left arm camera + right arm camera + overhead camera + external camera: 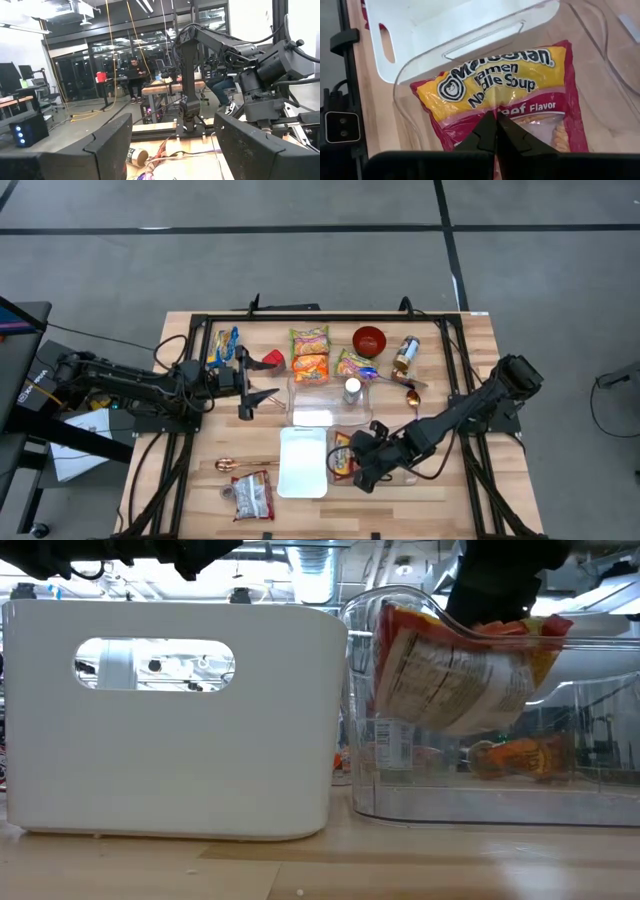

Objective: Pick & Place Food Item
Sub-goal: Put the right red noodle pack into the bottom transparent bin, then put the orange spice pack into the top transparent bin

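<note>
Right now my right claw (495, 131) is pinched shut on the ramen noodle soup packet (510, 90), its two dark fingertips meeting on the lower edge of the wrapper just under the printed name. In the low view I see the packet (450, 670) hanging tilted inside the clear plastic bin (480, 790), up near the rim and off the bin's floor. From above, the right claw (362, 470) sits over that clear bin (400, 477), which stands just beside the white bin (303, 463) at the near side of the tabletop (480, 360).

My left claw (258, 395) hangs over the left part of the tabletop, fingers spread apart and holding nothing; through its wrist camera I see both fingers (107, 145) wide apart with the room beyond them.

Farther back on the tabletop lie several more noodle packets (310, 354), a red bowl (369, 339), a jar lying on its side (405, 355), and a second clear container (330, 395) with a small shaker (352, 390) in it. A spoon (232, 465) and a red-and-white snack bag (250, 495) lie by the white bin. A person (134, 77) sits at a desk in the room behind.
</note>
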`<state>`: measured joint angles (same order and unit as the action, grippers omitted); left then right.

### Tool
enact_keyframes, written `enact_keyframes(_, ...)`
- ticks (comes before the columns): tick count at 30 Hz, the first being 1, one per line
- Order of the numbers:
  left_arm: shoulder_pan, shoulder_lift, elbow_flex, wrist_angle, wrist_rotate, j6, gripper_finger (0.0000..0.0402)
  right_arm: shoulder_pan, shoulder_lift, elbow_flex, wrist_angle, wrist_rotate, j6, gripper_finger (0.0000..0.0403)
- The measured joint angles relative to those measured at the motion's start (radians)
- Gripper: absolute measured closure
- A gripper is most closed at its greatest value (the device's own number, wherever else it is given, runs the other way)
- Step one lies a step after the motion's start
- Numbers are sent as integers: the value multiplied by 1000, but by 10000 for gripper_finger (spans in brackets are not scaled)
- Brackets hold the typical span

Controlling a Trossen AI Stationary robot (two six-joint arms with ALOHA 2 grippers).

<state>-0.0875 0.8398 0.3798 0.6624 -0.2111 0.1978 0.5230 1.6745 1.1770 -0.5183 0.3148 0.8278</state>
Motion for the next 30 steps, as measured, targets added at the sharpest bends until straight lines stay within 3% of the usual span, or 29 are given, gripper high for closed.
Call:
enact_keyframes(11, 0, 0, 0, 0, 0, 0, 128, -8, -1, 0, 27, -9, -81, 391)
enact_keyframes(23, 0, 0, 0, 0, 0, 0, 128, -8, -11, 0, 17, 29, -101, 219)
enact_keyframes(30, 0, 0, 0, -5, 0, 0, 128, 29, -151, 0, -175, 182, -19, 183)
